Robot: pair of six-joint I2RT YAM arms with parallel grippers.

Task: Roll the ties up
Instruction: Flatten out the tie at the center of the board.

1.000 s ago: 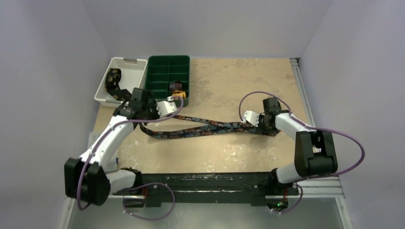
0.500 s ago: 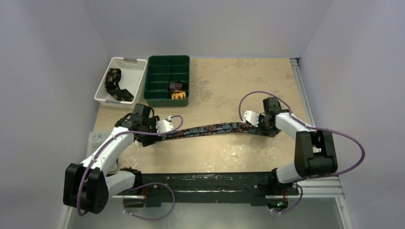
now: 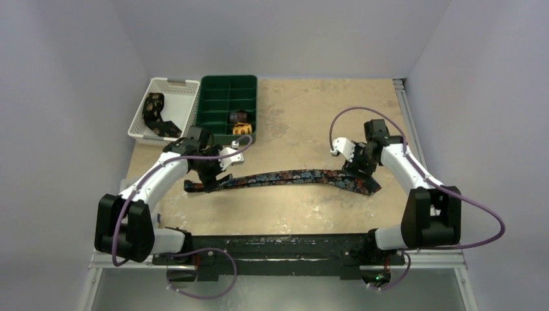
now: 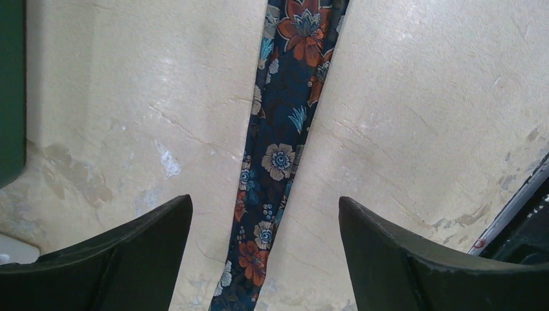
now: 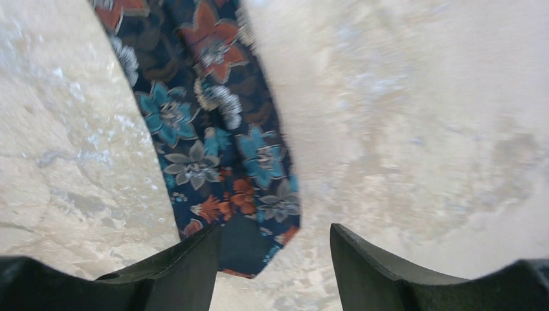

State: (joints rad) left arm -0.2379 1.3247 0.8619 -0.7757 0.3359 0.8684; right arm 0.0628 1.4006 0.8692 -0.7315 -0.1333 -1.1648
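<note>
A dark navy tie [image 3: 291, 176] with an orange and blue flower print lies stretched flat across the table, left to right. My left gripper [image 3: 212, 179] hovers over its narrow left end. In the left wrist view the tie [image 4: 280, 149] runs between the wide-apart fingers [image 4: 155, 240] of the left gripper [image 4: 265, 199], untouched. My right gripper [image 3: 357, 165] stands over the wide right end. In the right wrist view it [image 5: 275, 228] is open above the pointed tip of the tie [image 5: 213, 142], gripping nothing.
A white basket [image 3: 184, 103] at the back left holds a black-and-gold tie [image 3: 154, 114]. Beside it a green compartment tray [image 3: 217, 97] holds a dark rolled tie [image 3: 239, 117] and a yellow one [image 3: 242, 129]. Purple cables loop over both arms.
Both grippers have opened and let go of the tie, which has dropped flat onto the table. The left gripper has swung nearer over the narrow end; the right one has drawn back and up.
</note>
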